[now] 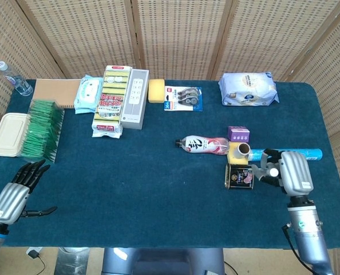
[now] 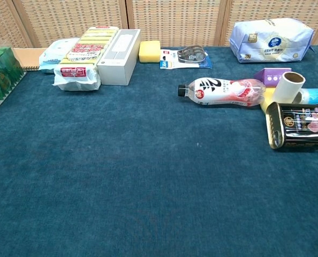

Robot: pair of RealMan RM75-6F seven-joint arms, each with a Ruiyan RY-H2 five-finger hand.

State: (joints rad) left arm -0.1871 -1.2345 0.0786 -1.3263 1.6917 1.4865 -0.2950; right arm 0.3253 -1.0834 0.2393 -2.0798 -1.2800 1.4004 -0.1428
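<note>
Blue table [image 1: 158, 195] — goods lined along its far edge, well beyond both hands | right hand [image 1: 284, 172] hovers with fingers curled nearly closed, holding nothing, fingertips just right of the dark tin [image 1: 239, 176] lying flat | pink bottle [image 1: 203, 145] on its side beyond the tin | left hand [image 1: 16, 189] spread, idle at the near-left corner.

The right robot hand [image 1: 284, 172] hides part of the blue tube [image 1: 310, 154]; the chest view's edge cuts that tube off.
</note>
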